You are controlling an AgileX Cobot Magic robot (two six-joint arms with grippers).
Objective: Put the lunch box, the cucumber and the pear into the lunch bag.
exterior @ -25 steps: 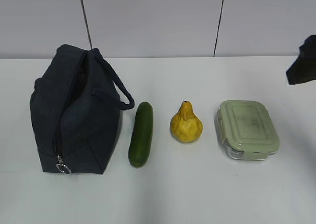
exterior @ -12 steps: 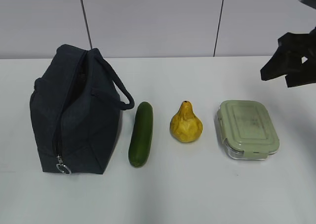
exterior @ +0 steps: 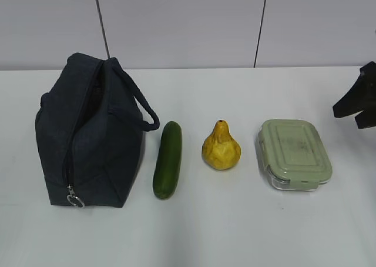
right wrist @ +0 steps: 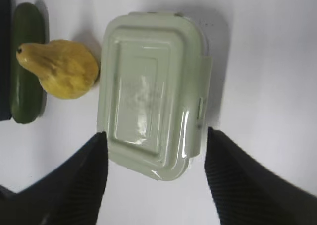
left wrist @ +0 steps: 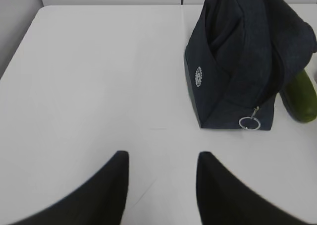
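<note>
Landmark: the boxy dark navy fabric lunch bag [exterior: 91, 134] with corded loop handles, standing on the white table [exterior: 235, 232] with its top zipper parted. Nothing is inside it that can be seen.

Just beside the bag lies the straight, smooth dark green cucumber [exterior: 168, 159]. Next outward stands the lumpy yellow pear [exterior: 221, 147], apart from the cucumber. Farthest from the bag sits the rectangular clear lunch box [exterior: 295, 154] with its pale sage-green snap-lock lid, flat on the table.

The right gripper [right wrist: 154, 144] hangs to the right of the lunch box, jaws spread wide and empty. The left gripper [left wrist: 161, 160] hovers over bare table on the bag's far side from the cucumber, jaws partly apart, holding nothing.

Step in hand, by judgement: grasp the lunch box. Recommended practice: centre the jaws along the box's length, descend until the pads [right wrist: 91, 158] pass the lid rim and meet the clear walls, then close squarely. A grip on the lid flange alone risks slipping or tilting.
</note>
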